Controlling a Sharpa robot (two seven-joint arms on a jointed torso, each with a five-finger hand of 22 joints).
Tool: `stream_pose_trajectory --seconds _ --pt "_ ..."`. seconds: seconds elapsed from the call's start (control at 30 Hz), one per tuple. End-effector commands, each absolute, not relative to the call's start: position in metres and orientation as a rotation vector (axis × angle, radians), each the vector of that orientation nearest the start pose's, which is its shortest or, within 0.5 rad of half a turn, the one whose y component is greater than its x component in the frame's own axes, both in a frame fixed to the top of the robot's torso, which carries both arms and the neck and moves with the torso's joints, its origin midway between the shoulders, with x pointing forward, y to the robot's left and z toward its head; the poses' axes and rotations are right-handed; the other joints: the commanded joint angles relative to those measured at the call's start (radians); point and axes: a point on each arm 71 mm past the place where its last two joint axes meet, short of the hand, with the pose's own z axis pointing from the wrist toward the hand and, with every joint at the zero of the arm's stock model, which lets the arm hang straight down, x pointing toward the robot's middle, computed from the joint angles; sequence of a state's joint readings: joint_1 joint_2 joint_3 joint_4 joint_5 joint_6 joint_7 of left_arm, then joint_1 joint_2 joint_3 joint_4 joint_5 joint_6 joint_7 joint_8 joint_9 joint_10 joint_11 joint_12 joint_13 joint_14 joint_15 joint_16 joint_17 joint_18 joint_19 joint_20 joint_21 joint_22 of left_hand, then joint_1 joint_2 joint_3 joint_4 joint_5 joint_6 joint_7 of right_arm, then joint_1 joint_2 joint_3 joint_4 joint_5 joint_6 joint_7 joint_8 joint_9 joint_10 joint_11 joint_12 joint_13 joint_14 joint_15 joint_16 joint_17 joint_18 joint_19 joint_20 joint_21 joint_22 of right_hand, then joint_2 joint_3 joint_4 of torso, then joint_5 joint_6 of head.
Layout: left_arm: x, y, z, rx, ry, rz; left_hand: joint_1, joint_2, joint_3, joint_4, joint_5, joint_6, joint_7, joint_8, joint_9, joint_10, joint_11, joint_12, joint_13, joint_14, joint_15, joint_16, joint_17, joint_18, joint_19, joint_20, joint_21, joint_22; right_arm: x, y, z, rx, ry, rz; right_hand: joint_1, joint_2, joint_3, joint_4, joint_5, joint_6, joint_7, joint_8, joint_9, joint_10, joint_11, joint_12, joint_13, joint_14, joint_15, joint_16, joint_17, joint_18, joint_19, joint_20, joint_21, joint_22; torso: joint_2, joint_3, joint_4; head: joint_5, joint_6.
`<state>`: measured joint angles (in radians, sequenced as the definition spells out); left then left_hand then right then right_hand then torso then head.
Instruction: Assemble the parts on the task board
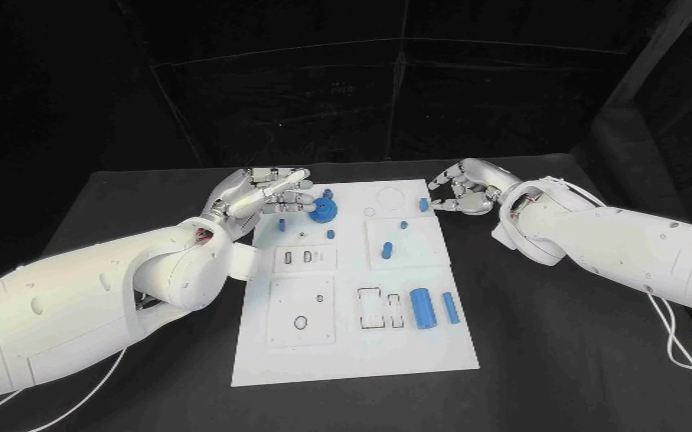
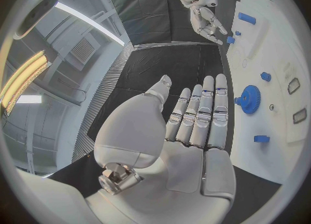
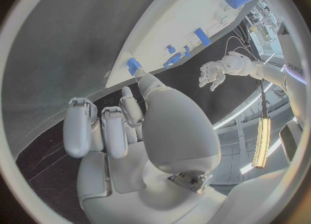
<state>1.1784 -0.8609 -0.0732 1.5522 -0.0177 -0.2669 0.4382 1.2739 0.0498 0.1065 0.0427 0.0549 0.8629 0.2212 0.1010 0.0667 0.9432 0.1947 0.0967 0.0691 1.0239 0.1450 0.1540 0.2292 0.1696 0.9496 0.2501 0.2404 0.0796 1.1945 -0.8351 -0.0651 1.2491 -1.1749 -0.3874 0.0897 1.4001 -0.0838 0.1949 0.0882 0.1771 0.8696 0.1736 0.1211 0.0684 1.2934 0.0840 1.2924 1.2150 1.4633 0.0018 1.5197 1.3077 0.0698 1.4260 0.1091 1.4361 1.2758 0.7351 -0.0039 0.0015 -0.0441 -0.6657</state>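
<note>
The white task board (image 1: pixel 361 352) lies mid-table. A blue gear (image 1: pixel 323 212) stands near its far left corner, also seen as the gear (image 2: pixel 249 99). My left hand (image 1: pixel 267 192) hovers just left of the gear, fingers straight and held together, holding nothing (image 2: pixel 194 115). My right hand (image 1: pixel 464 189) sits off the board's far right corner with loosely bent fingers (image 3: pixel 107 128), nothing in them. Its thumb reaches toward a small blue piece (image 3: pixel 133 66) at the board's edge (image 1: pixel 424 204). A large blue cylinder (image 1: pixel 423 308) and a thinner one (image 1: pixel 450 308) lie on the board's right side.
Small blue pieces (image 1: pixel 387 248) (image 1: pixel 332 234) dot the far half of the board, two beside the gear (image 2: pixel 266 77) (image 2: pixel 261 139). Empty slots (image 1: pixel 378 309) and a round hole (image 1: pixel 300 322) mark the near half. Black table (image 1: pixel 562 352) surrounds the board.
</note>
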Motion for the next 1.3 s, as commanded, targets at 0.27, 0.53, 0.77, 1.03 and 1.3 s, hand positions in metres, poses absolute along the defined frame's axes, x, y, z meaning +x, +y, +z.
stream_pose_trajectory --seconds 0.27,0.53,0.77,1.03,1.3 --pt "0.475 0.206 -0.193 -1.073 1.451 -1.619 0.005 0.004 -0.002 -0.007 0.002 -0.004 0.021 -0.007 -0.001 0.001 0.000 -0.004 -0.001 -0.003 0.001 -0.005 0.001 0.012 0.002 0.000 -0.004 -0.001 0.526 -0.275 -0.211 0.102 1.654 0.665 0.008 -0.006 0.000 -0.005 0.004 -0.004 0.000 -0.006 -0.001 -0.001 0.000 -0.005 -0.001 0.084 0.004 0.005 0.155 -0.010 0.003 0.002 0.006 0.002 0.000 0.0001 0.0018 -0.004 0.002" --pt "0.475 0.207 -0.193 -1.073 1.450 -1.615 0.005 0.004 -0.002 -0.007 0.002 -0.004 0.021 -0.007 -0.001 0.001 0.000 -0.004 -0.001 -0.003 0.001 -0.005 0.001 0.012 0.002 0.000 -0.004 -0.001 0.528 -0.271 -0.214 0.102 1.655 0.666 0.008 -0.003 0.001 -0.005 0.006 -0.004 0.000 -0.005 0.000 0.000 0.001 -0.003 0.001 0.084 0.005 0.005 0.156 -0.010 0.002 0.002 0.006 0.002 0.000 0.0000 0.0011 0.000 0.001" --pt "0.475 0.207 -0.193 -1.074 1.450 -1.616 0.005 0.004 -0.002 -0.007 0.002 -0.004 0.021 -0.007 -0.001 0.001 0.000 -0.004 -0.001 -0.003 0.001 -0.005 0.001 0.012 0.002 0.000 -0.004 -0.001 0.530 -0.268 -0.216 0.102 1.657 0.665 0.008 0.005 0.004 -0.004 0.011 0.004 0.001 0.000 0.002 0.004 0.001 -0.001 0.005 0.084 0.005 0.006 0.156 -0.011 0.003 0.003 0.007 0.003 0.000 0.0003 0.0005 -0.001 -0.004" --pt "0.475 0.207 -0.193 -1.074 1.450 -1.615 0.005 0.004 -0.002 -0.007 0.002 -0.004 0.021 -0.007 -0.001 0.001 0.000 -0.004 -0.001 -0.003 0.001 -0.005 0.001 0.012 0.002 0.000 -0.004 -0.001 0.532 -0.267 -0.217 0.105 1.662 0.660 0.006 0.017 0.009 -0.006 0.013 0.046 -0.005 0.022 0.008 0.010 -0.004 0.004 0.011 0.084 0.002 0.006 0.157 -0.011 0.003 0.001 0.008 0.004 -0.001 0.0002 0.0016 0.000 -0.006" --pt "0.475 0.206 -0.193 -1.073 1.451 -1.617 0.005 0.004 -0.002 -0.007 0.002 -0.004 0.021 -0.007 -0.001 0.001 0.000 -0.004 -0.001 -0.003 0.001 -0.005 0.001 0.012 0.002 0.000 -0.004 -0.001 0.532 -0.265 -0.218 0.104 1.669 0.663 0.004 0.021 0.012 -0.008 0.013 0.067 -0.010 0.031 0.009 0.013 -0.008 0.006 0.015 0.084 -0.001 0.006 0.157 -0.011 0.003 -0.002 0.008 0.005 -0.001 0.0009 -0.0002 0.002 -0.008"
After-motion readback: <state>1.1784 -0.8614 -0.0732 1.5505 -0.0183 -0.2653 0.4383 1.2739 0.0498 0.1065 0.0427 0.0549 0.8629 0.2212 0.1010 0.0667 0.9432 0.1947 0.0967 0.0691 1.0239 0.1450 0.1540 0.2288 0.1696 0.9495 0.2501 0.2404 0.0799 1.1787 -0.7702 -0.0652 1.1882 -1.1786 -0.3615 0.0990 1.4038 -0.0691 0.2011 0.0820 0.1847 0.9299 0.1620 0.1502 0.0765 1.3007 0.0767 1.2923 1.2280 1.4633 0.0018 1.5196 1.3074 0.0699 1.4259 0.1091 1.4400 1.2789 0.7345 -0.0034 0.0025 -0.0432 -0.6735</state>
